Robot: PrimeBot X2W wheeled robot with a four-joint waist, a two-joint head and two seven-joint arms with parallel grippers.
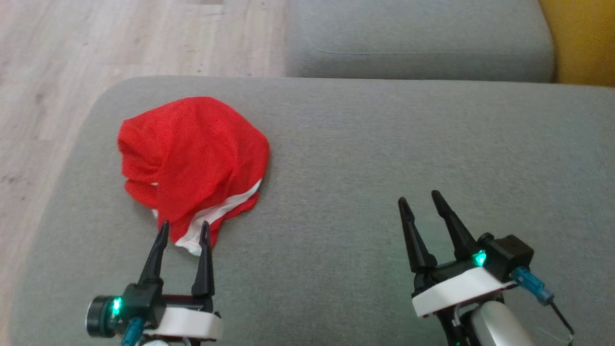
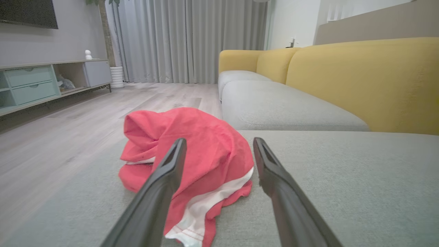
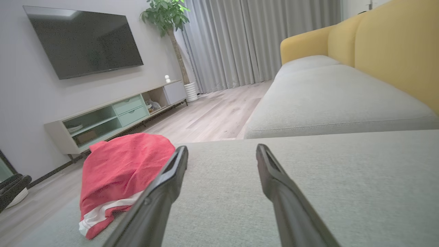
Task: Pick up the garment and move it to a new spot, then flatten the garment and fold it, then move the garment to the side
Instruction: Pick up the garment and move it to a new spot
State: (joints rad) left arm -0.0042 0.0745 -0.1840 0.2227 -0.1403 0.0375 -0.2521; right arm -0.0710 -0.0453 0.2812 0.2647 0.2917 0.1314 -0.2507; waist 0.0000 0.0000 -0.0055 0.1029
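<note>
Just beyond your open left claw (image 1: 185, 225), the bunched garment (image 1: 192, 149) could slip a shallow pinch; right claw (image 1: 419, 196) open too.

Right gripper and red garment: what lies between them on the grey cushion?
Only bare grey cushion lies between the right gripper and the red garment, as the head view shows.

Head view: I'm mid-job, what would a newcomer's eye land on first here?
The crumpled red garment with a white stripe, heaped at the left of the grey cushion, stands out most. The left gripper stands open right at its near hem, while the right gripper hangs open over bare cushion to the right. A yellow backrest shows at the top right corner.
</note>
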